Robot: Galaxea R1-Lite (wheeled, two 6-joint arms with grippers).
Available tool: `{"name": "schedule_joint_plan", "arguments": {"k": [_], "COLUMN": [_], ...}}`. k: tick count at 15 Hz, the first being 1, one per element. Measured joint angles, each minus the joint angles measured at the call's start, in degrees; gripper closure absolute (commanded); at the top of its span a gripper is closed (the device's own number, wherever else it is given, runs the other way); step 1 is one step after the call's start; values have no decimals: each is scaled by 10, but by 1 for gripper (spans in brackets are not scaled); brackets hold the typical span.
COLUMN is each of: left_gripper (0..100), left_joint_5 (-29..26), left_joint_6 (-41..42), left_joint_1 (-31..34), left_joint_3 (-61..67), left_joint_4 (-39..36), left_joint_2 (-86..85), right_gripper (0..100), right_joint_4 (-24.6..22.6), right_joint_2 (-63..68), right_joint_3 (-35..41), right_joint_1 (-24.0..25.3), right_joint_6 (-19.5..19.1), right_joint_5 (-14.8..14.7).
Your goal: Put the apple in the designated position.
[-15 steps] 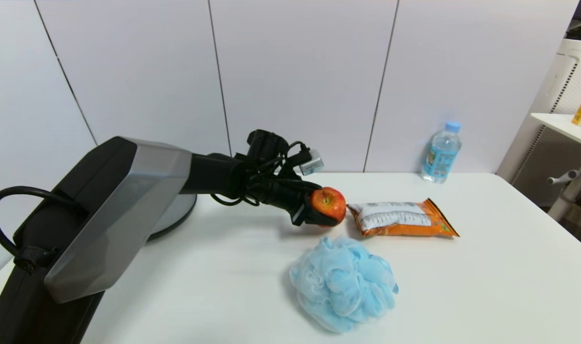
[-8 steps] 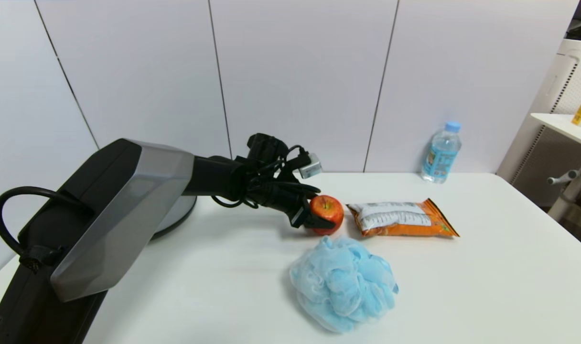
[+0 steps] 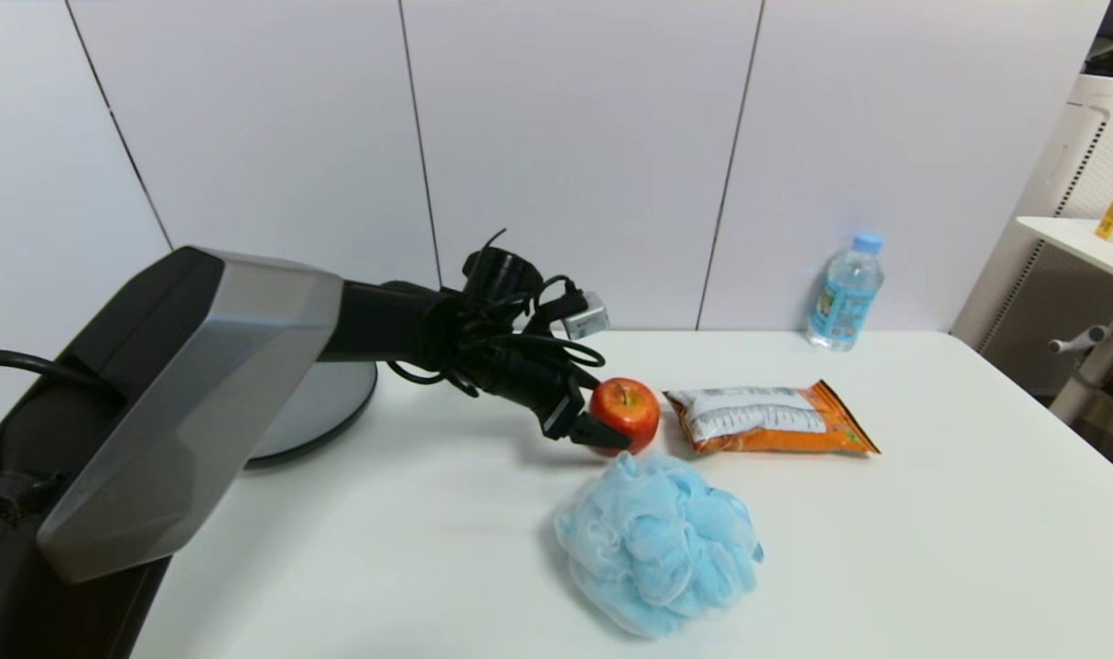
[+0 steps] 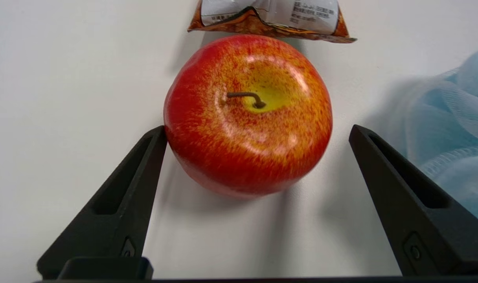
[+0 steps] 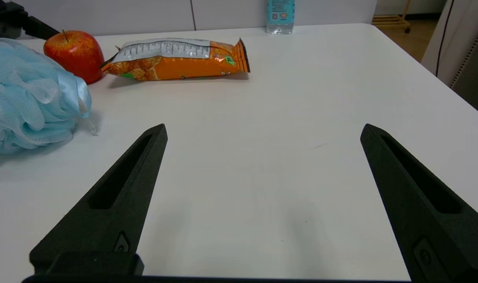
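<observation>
A dark grey round plate (image 3: 323,416) lies at the far left of the white table (image 3: 932,513), partly hidden by the robot's left arm. The left gripper (image 3: 602,412) has its fingers spread apart, one tip touching the red apple (image 3: 626,414), which rests upright on the tabletop. Just right of the apple lies an orange snack bag (image 3: 769,418); a blue mesh puff (image 3: 657,542) sits nearer the robot. A water bottle (image 3: 845,293) stands at the back. The right gripper (image 5: 262,133) hovers with fingers wide apart.

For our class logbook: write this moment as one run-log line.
left gripper: open, around apple | apple: on table, beside snack bag | right gripper: open, idle
</observation>
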Motion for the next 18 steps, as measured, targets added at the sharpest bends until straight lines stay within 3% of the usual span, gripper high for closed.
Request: {"name": "schedule_joint_plan", "arguments": {"k": [5,10,15,18], "left_gripper": [0,0,0,0], "left_joint_5": [37,130,158,185], "left_joint_6": [1,-4,-17,-73], "left_joint_1": [24,81,222,279], "left_joint_3": [106,296,561,708], "left_joint_4": [65,63,-39,-127], "left_joint_2": [-123,-309,-560,-721], "right_gripper": [0,0,0,0], "right_joint_4": [0,0,0,0], "right_joint_2": [0,0,0,0], "right_joint_3": [0,0,0,0], "right_joint_1": [0,0,0,0], "right_joint_6": [0,0,0,0], "right_joint_5": [0,0,0,0]}}
